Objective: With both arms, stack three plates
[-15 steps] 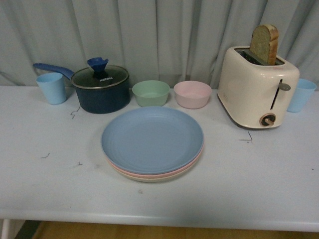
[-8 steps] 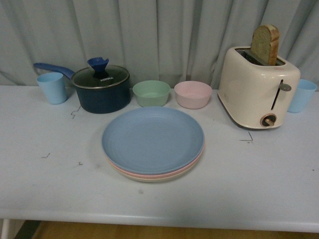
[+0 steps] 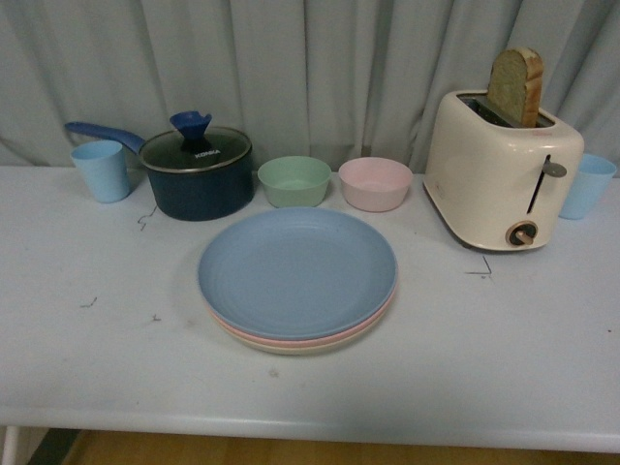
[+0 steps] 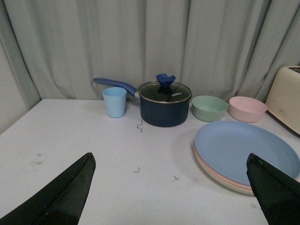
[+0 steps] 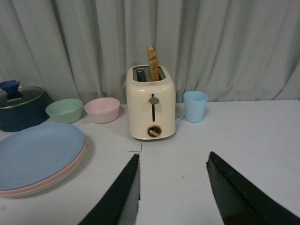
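Nothing has shifted across the last second: the blue plate (image 3: 296,271) is seen lying on the pink plate (image 3: 334,339), with the beige plate (image 3: 291,348) beneath. The stack is judged complete. The left gripper (image 4: 171,187) is held wide apart, the pile ahead towards its right finger. The right gripper (image 5: 173,190) is also spread, empty, with the toaster (image 5: 151,110) ahead.

Stacked plates: light blue plate (image 3: 296,270) top, pink plate (image 3: 320,342) middle, beige plate (image 3: 291,350) bottom
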Robot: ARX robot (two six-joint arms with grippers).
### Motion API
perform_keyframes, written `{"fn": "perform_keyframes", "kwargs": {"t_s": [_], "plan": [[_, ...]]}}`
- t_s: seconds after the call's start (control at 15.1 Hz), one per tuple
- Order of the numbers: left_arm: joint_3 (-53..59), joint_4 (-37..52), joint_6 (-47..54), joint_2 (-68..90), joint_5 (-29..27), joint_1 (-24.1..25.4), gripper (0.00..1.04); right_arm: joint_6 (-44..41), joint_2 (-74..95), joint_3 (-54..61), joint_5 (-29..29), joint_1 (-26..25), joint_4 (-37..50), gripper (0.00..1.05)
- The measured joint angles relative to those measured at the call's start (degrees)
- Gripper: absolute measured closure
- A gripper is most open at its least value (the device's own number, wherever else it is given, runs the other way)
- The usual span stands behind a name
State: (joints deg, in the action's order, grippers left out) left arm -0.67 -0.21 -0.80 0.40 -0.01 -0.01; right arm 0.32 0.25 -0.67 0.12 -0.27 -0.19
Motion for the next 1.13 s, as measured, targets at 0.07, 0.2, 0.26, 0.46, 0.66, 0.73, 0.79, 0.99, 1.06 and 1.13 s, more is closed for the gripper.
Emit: {"fn": "perform_keyframes", "kwargs": {"t_s": [0.07,0.2,0.26,0.46,0.66,0.73,0.79,0.99,1.06,1.13], "plan": [[0.00,0.00,0.00,0.00,0.00,0.00,0.07,0.00,0.00,0.00,0.00,0.00,0.00,0.50],[0.00,0.00,0.02,0.00,0.00,0.00,0.07,0.00,0.00,0.00,0.00,0.00,0.00,0.21],[0.00,0.00,0.00,0.00,0.00,0.00,0.07,0.00,0.00,0.00,0.00,0.00,0.00,0.08],[0.00,0.00,0.00,0.00,0.00,0.00,0.07,0.00,0.00,0.00,0.00,0.00,0.00,0.06],[0.00,0.00,0.02,0.00,0.00,0.00,0.07,0.00,0.00,0.00,0.00,0.00,0.00,0.06],[0.00,0.00,0.02,0.00,0.00,0.00,0.07,0.00,0.00,0.00,0.00,0.00,0.00,0.06],[0.00,0.00,0.02,0.00,0.00,0.00,0.07,0.00,0.00,0.00,0.00,0.00,0.00,0.06],[0.00,0.00,0.02,0.00,0.00,0.00,0.07,0.00,0.00,0.00,0.02,0.00,0.00,0.06],[0.00,0.00,0.02,0.00,0.00,0.00,0.07,0.00,0.00,0.00,0.00,0.00,0.00,0.06],[0.00,0.00,0.02,0.00,0.00,0.00,0.07,0.00,0.00,0.00,0.00,0.00,0.00,0.06]]}}
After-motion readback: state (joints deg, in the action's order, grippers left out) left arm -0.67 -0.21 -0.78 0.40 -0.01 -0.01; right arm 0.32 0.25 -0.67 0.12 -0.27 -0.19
